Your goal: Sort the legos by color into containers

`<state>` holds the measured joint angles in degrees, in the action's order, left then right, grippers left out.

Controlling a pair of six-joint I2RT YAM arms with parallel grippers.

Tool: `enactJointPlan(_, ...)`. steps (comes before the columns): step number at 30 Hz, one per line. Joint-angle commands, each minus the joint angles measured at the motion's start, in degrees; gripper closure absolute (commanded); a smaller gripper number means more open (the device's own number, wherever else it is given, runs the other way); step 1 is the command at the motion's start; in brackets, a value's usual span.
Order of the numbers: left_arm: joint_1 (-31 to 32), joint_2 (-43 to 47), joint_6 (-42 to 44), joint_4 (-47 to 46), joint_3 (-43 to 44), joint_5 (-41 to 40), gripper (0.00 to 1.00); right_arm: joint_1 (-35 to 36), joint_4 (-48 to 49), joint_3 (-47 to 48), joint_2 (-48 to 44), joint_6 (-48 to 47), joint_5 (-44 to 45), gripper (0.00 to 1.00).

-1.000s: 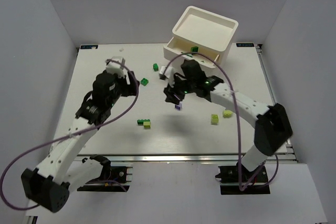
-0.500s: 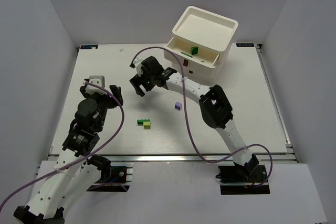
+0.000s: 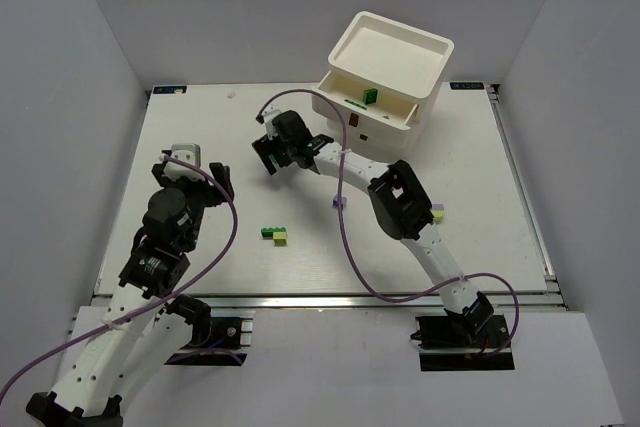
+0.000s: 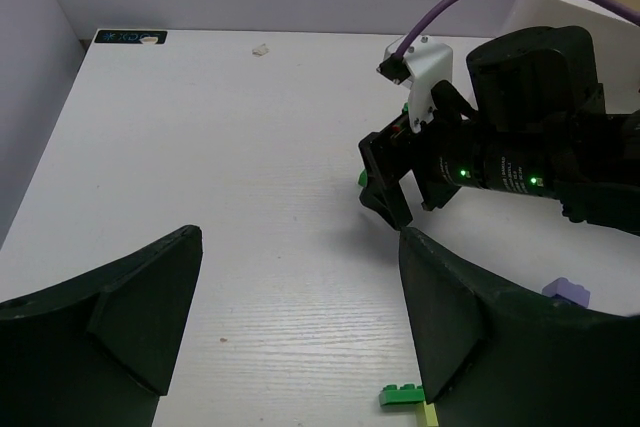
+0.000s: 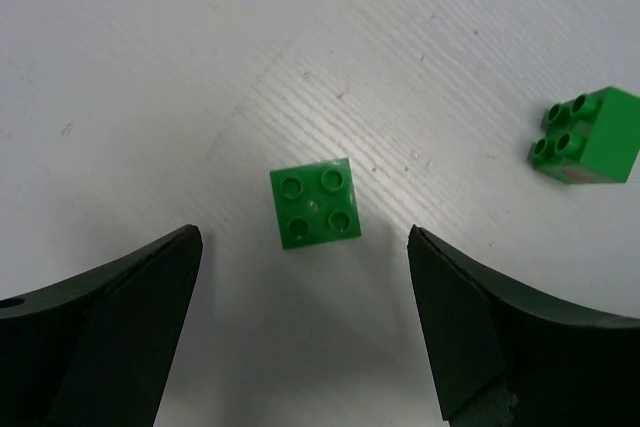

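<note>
One white woodgrain table, pale grey walls, scattered legos

White table bears the drawer unit at its far edge, plus loose green brick, purple brick and lime brick.

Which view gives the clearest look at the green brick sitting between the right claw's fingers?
Right wrist: the green brick lies studs-up on the table, centred between the open right claw. The top view partly hides it under that claw; the left wrist view shows only a green sliver beside it.
</note>
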<state>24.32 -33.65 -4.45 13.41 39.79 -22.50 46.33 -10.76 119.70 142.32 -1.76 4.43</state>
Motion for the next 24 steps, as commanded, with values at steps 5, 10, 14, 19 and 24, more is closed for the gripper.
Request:
enactJointPlan(5,-0.1,-0.1,0.7,-0.4,-0.4,0.3,0.1,-2.2,5.8,6.7,5.0,2.7,-2.5,0.13)
enactJointPlan(10,-0.1,-0.2,0.7,-0.4,-0.4,0.4,0.1,-3.3,6.7,7.0,5.9,3.0,-3.8,0.19)
enactJointPlan(14,-0.1,-0.5,0.8,-0.5,-0.5,0.3,0.11,-3.5,6.7,7.0,6.3,2.7,-7.2,0.28)
enactJointPlan(19,-0.1,-0.8,0.9,-0.6,-0.5,0.6,0.11,-3.5,7.5,5.6,5.7,2.0,-9.5,0.54)
enactJointPlan(24,-0.1,-0.5,1.2,-0.8,-0.8,1.1,0.11,-3.5,8.2,1.6,2.5,-0.3,-12.2,1.0)
